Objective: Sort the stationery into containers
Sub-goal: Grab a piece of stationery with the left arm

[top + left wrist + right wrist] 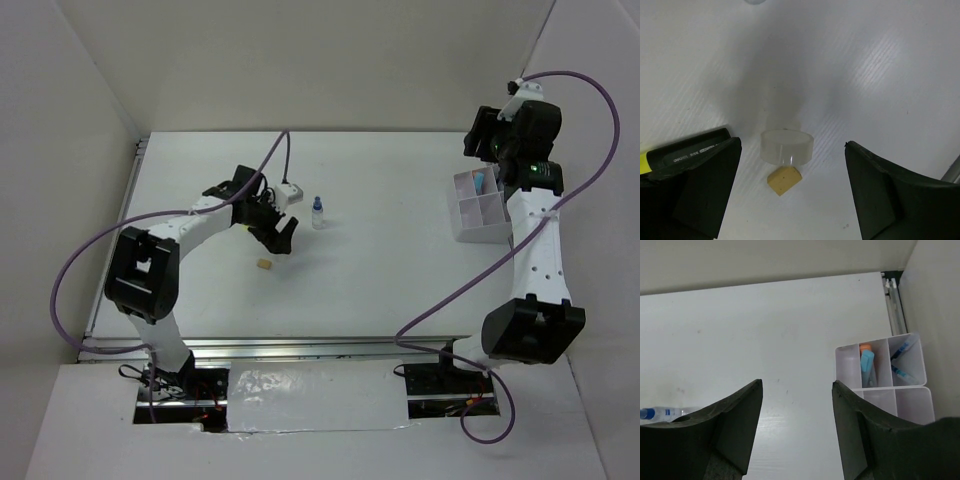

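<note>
Left wrist: left end effector (790, 143) wide open over eraser (784, 180) on tabletop (865, 60), tray (455, 205) well apart; risk: small block may skid out on closing, or jaw bumps highlighter (690, 152) alongside.

Top external view: high behind the arm bases, looking down over the whole worktop (400, 270). Left wrist view: close, facing obliquely down on the tan eraser (784, 180), seen left of centre from above. Right wrist view: higher, oblique, facing the far wall; the organiser tray (912, 407) at its right lies upper right from above.
</note>
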### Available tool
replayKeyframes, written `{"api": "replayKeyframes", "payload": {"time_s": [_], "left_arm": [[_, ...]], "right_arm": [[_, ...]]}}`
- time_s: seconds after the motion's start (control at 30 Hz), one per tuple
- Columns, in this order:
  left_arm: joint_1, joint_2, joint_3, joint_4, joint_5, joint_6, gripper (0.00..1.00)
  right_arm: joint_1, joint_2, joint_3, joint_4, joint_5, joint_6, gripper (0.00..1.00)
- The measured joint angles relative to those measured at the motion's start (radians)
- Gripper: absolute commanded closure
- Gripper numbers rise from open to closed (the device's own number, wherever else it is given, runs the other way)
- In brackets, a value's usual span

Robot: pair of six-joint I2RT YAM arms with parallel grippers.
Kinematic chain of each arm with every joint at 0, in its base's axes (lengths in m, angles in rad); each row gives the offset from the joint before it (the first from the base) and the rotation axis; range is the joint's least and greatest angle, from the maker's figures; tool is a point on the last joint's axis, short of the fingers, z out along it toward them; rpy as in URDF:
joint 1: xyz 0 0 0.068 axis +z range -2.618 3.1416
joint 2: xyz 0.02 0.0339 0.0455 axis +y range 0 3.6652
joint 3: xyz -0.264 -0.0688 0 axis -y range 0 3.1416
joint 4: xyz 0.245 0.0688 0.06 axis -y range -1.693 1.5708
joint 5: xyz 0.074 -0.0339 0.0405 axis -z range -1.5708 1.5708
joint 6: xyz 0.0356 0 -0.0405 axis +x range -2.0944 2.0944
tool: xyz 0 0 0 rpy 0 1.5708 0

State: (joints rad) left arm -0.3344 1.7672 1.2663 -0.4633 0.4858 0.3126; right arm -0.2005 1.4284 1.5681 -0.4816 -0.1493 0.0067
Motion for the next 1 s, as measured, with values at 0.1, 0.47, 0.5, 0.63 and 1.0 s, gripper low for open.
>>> {"api": "replayKeyframes", "payload": {"time_s": [0.1,0.47,0.5,0.63,1.0], "left_arm": [[-0.032,0.026,0.006,0.002,-0.060,0.001,0.04],[-0.056,0.132,0.101,-0.042,-0.204,0.001,0.07],[-0.056,0.140,0.107,-0.054,-0.212,0.002,0.07],[-0.059,0.155,0.113,-0.093,-0.221,0.004,0.05],[-0.076,0.155,0.113,-0.148,-0.219,0.029,0.12]], "right_arm": [[0.002,-0.011,-0.011,-0.024,-0.040,0.000,0.36],[0.006,-0.008,-0.032,-0.089,-0.108,0.000,0.36],[0.006,-0.008,-0.032,-0.089,-0.110,0.000,0.36],[0.006,-0.008,-0.032,-0.089,-0.117,0.000,0.36],[0.008,0.003,-0.032,-0.089,-0.128,0.000,0.36]]}}
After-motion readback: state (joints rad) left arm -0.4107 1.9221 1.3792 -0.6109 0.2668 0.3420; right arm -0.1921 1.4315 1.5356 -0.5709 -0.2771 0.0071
